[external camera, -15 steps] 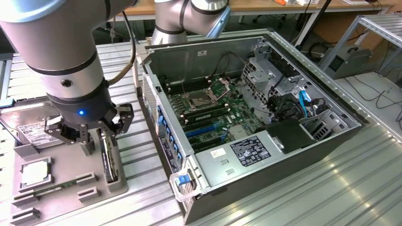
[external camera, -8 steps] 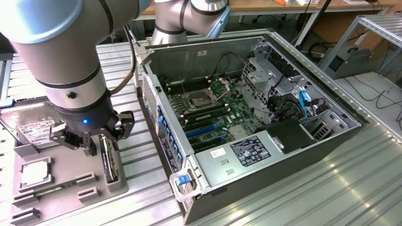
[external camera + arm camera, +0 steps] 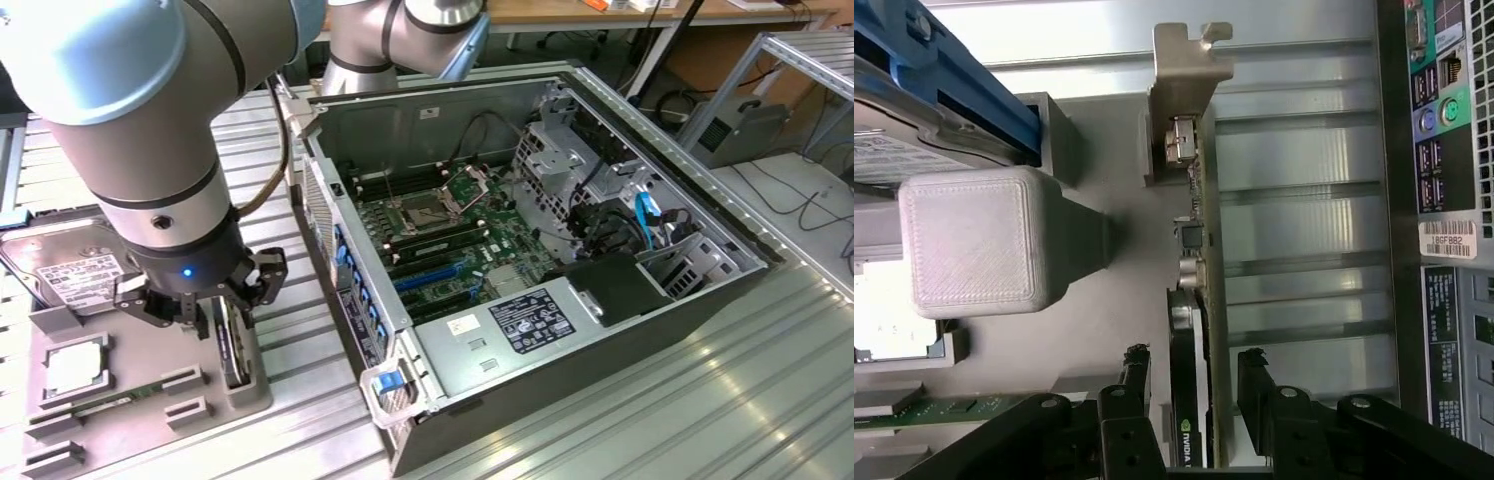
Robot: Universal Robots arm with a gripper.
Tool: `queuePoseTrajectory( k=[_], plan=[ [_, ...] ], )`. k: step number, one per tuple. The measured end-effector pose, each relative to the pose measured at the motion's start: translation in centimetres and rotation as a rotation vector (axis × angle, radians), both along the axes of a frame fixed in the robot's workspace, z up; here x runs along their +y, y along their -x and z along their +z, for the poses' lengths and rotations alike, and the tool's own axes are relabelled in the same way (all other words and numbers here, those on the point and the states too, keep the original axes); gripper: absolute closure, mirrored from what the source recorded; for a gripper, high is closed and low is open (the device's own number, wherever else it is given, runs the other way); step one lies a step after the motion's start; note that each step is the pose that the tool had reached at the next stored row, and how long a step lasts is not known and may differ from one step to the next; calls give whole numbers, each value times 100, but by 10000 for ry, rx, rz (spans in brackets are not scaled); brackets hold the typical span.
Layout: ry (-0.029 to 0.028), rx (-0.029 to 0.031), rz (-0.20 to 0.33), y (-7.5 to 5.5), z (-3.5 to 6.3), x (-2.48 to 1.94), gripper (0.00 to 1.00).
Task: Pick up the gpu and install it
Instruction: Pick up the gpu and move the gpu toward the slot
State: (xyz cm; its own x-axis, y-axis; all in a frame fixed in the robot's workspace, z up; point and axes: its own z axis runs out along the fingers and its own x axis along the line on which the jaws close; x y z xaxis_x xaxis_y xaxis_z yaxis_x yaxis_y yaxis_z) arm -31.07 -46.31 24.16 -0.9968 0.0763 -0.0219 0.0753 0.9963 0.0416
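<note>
jaws apart astride gpu (image 3: 1192, 335) on edge in grey tray (image 3: 1104, 340)

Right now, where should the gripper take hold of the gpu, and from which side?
Across its two flat faces, away from the bracket end, coming straight down. The gpu stands on edge in the gray holder, thin edge up, with its metal bracket at one end. The open gripper straddles it there.
</note>
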Motion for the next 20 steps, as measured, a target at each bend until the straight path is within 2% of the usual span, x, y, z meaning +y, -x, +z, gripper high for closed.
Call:
queuePoseTrajectory(
  k=[12,15,20],
  plan=[
    [-1,0,0,27,-31,10,52],
    [-2,-2,-1,26,-32,50,52],
    [-2,-1,0,26,-32,52,52]
  ],
)
